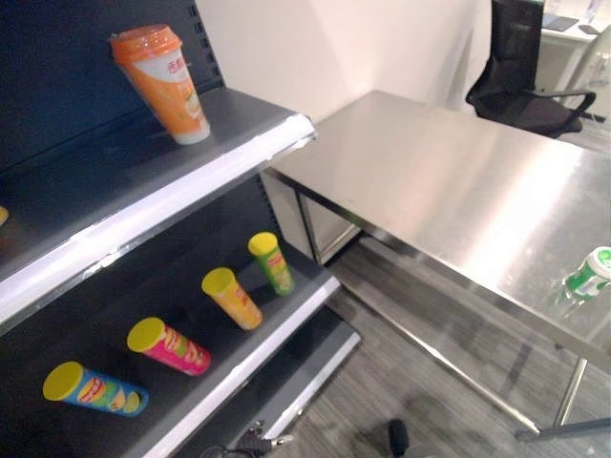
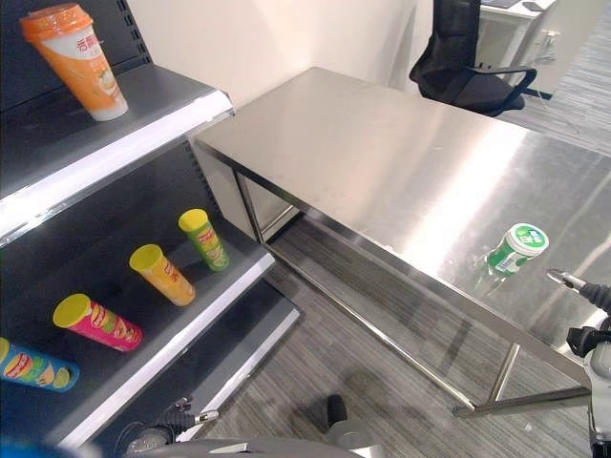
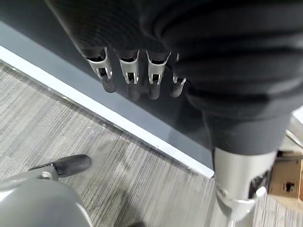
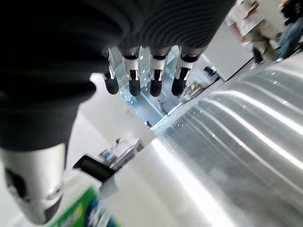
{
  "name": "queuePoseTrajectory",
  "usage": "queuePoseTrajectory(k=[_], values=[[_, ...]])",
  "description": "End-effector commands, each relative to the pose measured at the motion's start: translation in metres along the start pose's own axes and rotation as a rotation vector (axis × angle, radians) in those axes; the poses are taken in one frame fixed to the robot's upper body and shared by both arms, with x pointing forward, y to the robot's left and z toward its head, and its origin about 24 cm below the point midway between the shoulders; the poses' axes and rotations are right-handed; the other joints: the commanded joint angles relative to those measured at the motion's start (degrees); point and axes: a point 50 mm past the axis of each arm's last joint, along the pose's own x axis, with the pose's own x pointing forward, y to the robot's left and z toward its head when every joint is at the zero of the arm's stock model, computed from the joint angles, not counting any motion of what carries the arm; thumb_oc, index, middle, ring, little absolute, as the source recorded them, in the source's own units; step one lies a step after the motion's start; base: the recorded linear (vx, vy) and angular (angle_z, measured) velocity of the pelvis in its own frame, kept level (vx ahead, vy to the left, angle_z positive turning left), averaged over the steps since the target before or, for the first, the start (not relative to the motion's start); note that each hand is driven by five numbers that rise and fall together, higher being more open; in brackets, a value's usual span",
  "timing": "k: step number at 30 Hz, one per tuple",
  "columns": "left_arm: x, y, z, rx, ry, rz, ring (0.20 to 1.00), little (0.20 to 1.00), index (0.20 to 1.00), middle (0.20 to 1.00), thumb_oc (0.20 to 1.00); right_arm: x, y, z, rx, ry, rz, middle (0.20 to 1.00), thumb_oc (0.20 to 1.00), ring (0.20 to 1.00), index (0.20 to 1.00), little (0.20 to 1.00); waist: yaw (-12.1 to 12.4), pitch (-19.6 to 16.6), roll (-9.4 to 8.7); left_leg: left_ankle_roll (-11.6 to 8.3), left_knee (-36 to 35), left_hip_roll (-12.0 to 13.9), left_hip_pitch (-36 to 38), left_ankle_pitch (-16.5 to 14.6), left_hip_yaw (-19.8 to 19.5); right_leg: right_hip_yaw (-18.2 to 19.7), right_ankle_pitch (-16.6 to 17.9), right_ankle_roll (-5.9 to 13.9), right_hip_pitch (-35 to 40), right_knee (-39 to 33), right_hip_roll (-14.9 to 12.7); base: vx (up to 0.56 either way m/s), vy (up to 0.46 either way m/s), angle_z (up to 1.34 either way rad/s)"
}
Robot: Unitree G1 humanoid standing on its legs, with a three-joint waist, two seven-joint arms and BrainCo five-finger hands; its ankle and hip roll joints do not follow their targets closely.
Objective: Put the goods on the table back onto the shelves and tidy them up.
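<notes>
Print is showing on several packages, but none of it is coming through clearly enough to read. The orange cup (image 1: 160,84) standing on the upper shelf (image 1: 181,186) is carrying a white band with orange characters too small to make out. The four tubes standing on the lower shelf (image 1: 250,351), namely the blue tube (image 1: 95,390), pink tube (image 1: 170,345), orange tube (image 1: 232,299) and green tube (image 1: 272,262), are bearing logo patches that are staying illegible. The green bottle (image 2: 516,249) on the counter (image 2: 401,162) is wearing a label with unreadable white marks.

orange cup (image 1: 160,81), green-white bottle (image 2: 516,249), steel table (image 1: 449,181)
</notes>
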Motion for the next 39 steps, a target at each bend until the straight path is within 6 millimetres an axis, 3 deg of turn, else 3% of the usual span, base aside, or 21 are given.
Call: queuePoseTrajectory(k=[1,8,14,34,35,36,37,38,39], values=[[0.002,0.035,0.01,0.031,-0.026,0.081,1.0,1.0,1.0,1.0,1.0,0.009,-0.01,0.017,0.071,-0.078,-0.065,1.0,1.0,1.0,1.0,1.0,0.63,-0.93,-4.57,-1.3,1.66,2.58,-2.8,2.82,8.49,0.53,-12.74,1.69,2.72,5.72,-2.6,0.02,0.001,0.34],[0.001,0.021,0.002,0.044,-0.007,0.034,1.0,1.0,1.0,1.0,1.0,0.008,0.001,0.011,0.067,-0.049,-0.022,1.0,1.0,1.0,1.0,1.0,1.25,-1.71,-3.85,-1.09,-0.53,2.52,-0.98,2.96,9.6,-0.05,-12.9,1.8,3.74,5.45,-2.62,0.02,0.013,0.06],[0.001,0.024,0.004,0.04,-0.014,0.043,1.0,1.0,1.0,1.0,1.0,0.009,0.02,0.004,0.054,-0.002,0.052,1.0,1.0,1.0,1.0,1.0,2.08,-1.72,-4.0,-0.65,-1.37,1.57,-0.39,2.88,9.87,-0.47,-12.23,2.36,3.53,5.61,-3.69,0.0,0.035,0.03],[-0.001,0.021,-0.003,0.018,0.006,0.055,1.0,1.0,1.0,1.0,1.0,0.014,0.026,0.008,0.016,-0.003,0.035,1.0,1.0,1.0,1.0,1.0,3.4,-1.96,-3.89,-0.08,-2.11,0.7,0.5,2.56,9.81,-0.99,-11.95,2.88,4.22,5.09,-4.61,0.0,0.003,0.0],[-0.001,0.022,-0.004,0.015,0.004,0.059,1.0,1.0,1.0,1.0,1.0,0.014,0.026,0.008,0.026,-0.006,0.025,0.762,0.762,0.762,0.762,0.762,3.53,-2.02,-3.87,-0.11,-2.16,0.75,0.61,2.54,9.86,-1.17,-11.99,2.87,4.42,4.96,-4.6,0.0,0.0,0.0],[-0.001,0.022,-0.003,0.011,0.002,0.061,1.0,1.0,1.0,1.0,1.0,0.014,0.027,0.008,0.033,-0.005,0.022,0.576,0.576,0.576,0.576,0.576,3.6,-2.04,-3.87,-0.11,-2.15,0.76,0.6,2.56,9.82,-1.14,-12.0,2.84,4.49,4.94,-4.58,0.0,0.0,0.0],[-0.001,0.022,-0.003,0.011,0.001,0.061,1.0,1.0,1.0,1.0,1.0,0.014,0.027,0.008,0.036,-0.003,0.022,0.501,0.501,0.501,0.501,0.501,3.67,-2.06,-3.89,-0.12,-2.16,0.81,0.62,2.55,9.81,-1.18,-12.02,2.83,4.51,4.92,-4.55,0.0,0.0,0.0],[-0.001,0.023,-0.003,0.01,0.0,0.063,1.0,1.0,1.0,1.0,1.0,0.015,0.028,0.009,0.037,-0.005,0.024,0.2,0.2,0.2,0.2,0.2,3.74,-2.04,-3.9,-0.12,-2.14,0.86,0.64,2.57,9.83,-1.21,-12.02,2.84,4.56,4.87,-4.51,0.0,0.0,0.0],[-0.001,0.023,-0.003,0.008,0.001,0.065,1.0,1.0,1.0,1.0,1.0,0.015,0.029,0.01,0.038,-0.007,0.027,0.2,0.2,0.2,0.2,0.2,3.8,-2.06,-3.9,-0.14,-2.15,0.94,0.7,2.59,9.83,-1.27,-12.04,2.82,4.61,4.8,-4.44,0.0,0.0,0.0]])
